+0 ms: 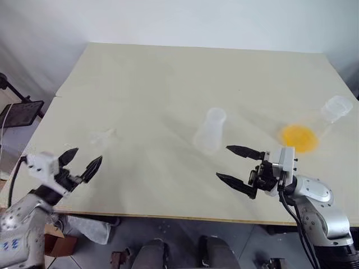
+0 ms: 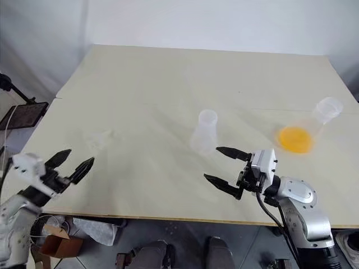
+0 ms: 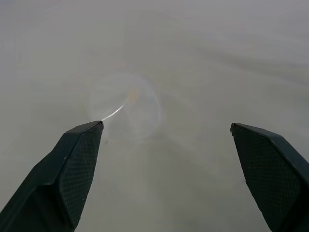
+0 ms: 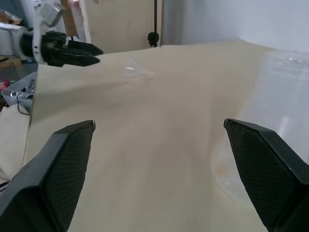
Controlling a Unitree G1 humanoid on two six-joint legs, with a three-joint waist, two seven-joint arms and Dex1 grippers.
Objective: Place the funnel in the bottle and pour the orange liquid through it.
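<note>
On the table (image 1: 168, 73) the bottle (image 1: 210, 130) stands near centre. The funnel (image 1: 104, 136) lies at its 9 o'clock, well apart. The flask (image 1: 328, 115) holding orange liquid (image 1: 299, 138) lies at its 3 o'clock.

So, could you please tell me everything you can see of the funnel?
The funnel is small, clear plastic, and faint against the pale table. It lies on the table's left part, just ahead of the open left gripper, which does not touch it. In the left wrist view its round cone faces the camera. It appears empty, well apart from the bottle.
</note>
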